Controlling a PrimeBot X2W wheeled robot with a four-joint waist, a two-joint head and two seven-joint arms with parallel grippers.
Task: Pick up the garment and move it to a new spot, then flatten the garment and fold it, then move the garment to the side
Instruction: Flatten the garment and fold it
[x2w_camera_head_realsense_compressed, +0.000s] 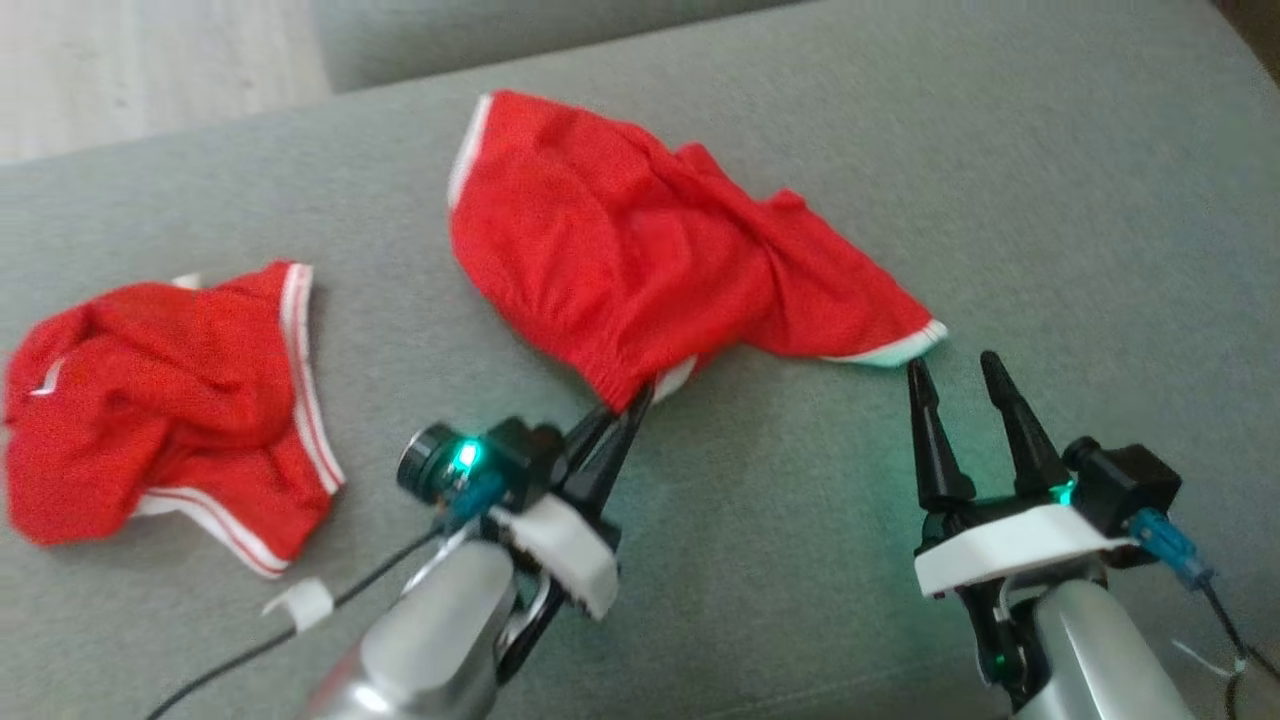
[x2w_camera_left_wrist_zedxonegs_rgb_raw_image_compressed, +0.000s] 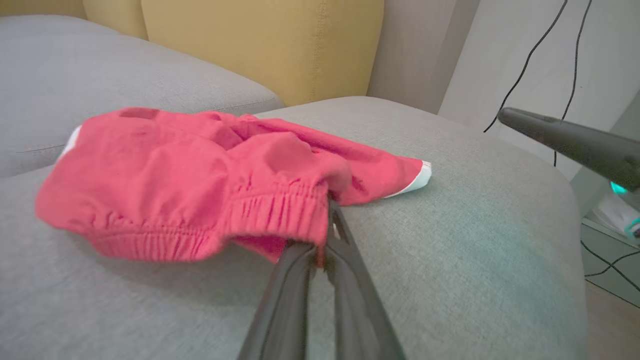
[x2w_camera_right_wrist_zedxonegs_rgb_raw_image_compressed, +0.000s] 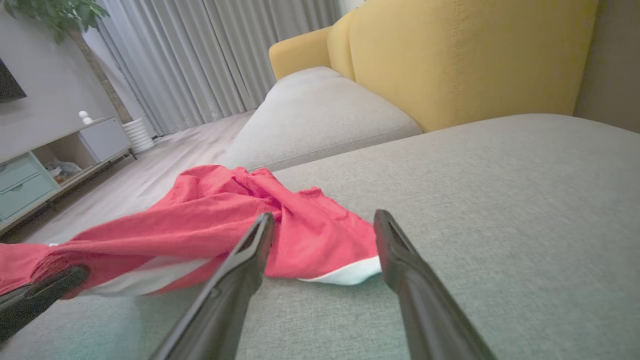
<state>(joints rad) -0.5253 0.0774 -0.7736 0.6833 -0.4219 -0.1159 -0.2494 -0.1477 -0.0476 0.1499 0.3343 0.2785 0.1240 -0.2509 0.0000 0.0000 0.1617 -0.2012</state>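
Note:
The garment is a pair of red shorts with white trim, lying crumpled in the middle of the grey cushion. My left gripper is shut on the near edge of its elastic waistband, the fingertips buried in the fabric at the left gripper. My right gripper stands open just short of the white-trimmed leg corner, touching nothing. In the right wrist view the right gripper frames that corner, with the garment stretching away to the left.
A second red garment with white stripes lies bunched at the left of the cushion. Yellow sofa backrests rise behind. The cushion's edge drops to wooden floor; cables trail from both wrists.

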